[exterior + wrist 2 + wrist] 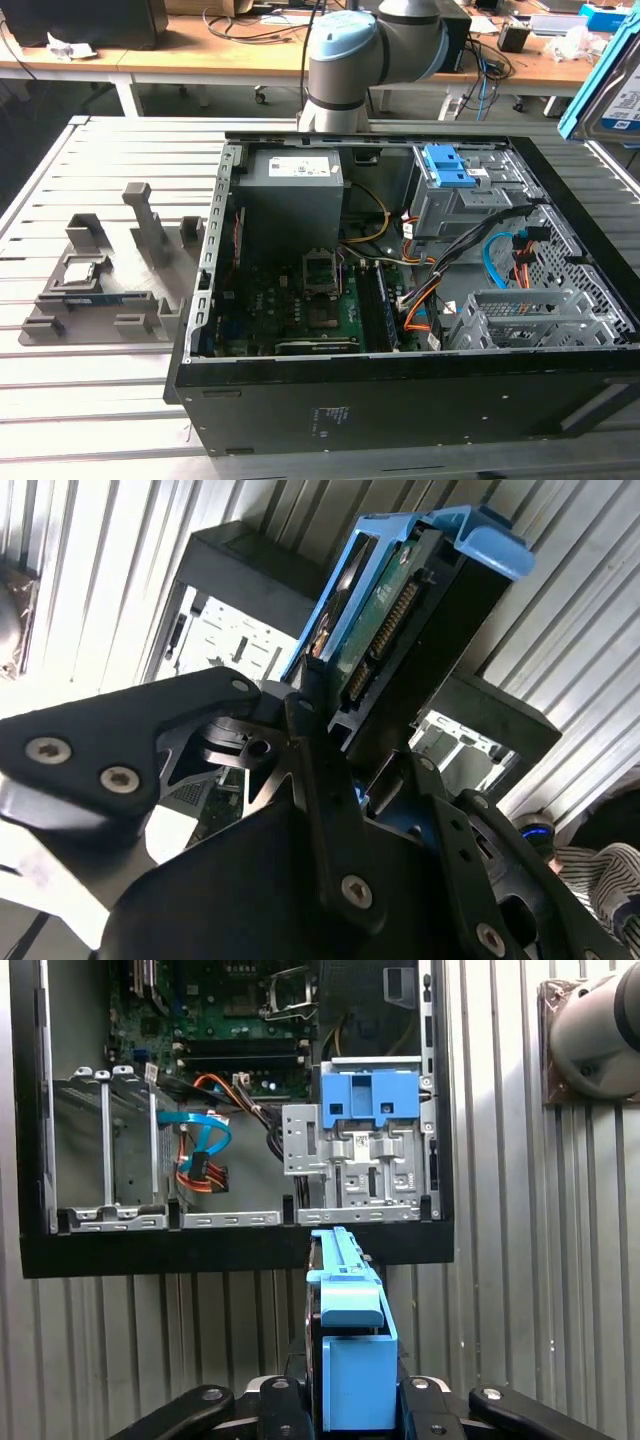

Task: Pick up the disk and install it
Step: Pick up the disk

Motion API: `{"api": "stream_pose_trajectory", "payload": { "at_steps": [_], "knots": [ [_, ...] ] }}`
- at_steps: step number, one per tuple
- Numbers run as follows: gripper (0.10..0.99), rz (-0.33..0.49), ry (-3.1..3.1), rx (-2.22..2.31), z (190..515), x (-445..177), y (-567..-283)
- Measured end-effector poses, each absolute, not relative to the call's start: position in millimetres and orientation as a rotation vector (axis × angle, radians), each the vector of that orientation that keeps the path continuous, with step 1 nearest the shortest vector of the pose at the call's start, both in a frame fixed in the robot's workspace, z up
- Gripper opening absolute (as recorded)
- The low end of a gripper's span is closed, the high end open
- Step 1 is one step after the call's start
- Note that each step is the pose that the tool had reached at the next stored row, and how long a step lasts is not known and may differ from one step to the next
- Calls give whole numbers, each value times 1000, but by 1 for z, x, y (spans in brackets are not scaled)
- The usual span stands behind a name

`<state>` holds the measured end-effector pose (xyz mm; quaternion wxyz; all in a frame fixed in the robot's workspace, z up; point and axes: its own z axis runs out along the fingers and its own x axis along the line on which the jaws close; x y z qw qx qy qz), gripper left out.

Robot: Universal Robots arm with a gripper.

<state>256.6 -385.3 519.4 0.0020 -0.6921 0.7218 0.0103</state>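
Observation:
The disk is seen edge-on in the first wrist view, its blue plastic rail facing the camera, and my gripper is shut on it from both sides. In the second wrist view the disk sticks out past the black fingers, showing its connector edge and green board. It hangs over the slatted table, outside the open computer case and in line with the grey drive cage and its blue latch. In the exterior view the disk is raised at the far right, above the case.
The open case lies on its side on the slatted metal table, with motherboard, power supply and loose orange and blue cables inside. A grey plastic fixture stands to the exterior view's left of the case. The arm's base rises behind the case.

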Motion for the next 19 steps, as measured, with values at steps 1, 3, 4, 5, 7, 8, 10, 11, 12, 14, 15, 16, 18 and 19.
{"api": "stream_pose_trajectory", "payload": {
  "at_steps": [1,3,4,5,7,8,10,11,12,14,15,16,18,19],
  "knots": [
    [365,32,2264,-2171,519,252,-387],
    [365,32,2265,-2171,519,242,-390],
    [365,32,2265,-2171,519,235,-393],
    [365,32,2264,-2171,519,228,-395],
    [365,32,2265,-2171,519,221,-398],
    [365,32,2264,-2171,519,215,-400],
    [365,32,2264,-2171,519,205,-403],
    [365,32,2264,-2171,519,201,-404],
    [365,32,2264,-2171,519,197,-405],
    [365,32,2264,-2171,519,188,-408],
    [365,32,2264,-2171,519,182,-410],
    [365,32,2264,-2171,519,177,-412],
    [365,32,2264,-2171,519,166,-417],
    [365,32,2264,-2171,519,161,-420]
  ]
}}
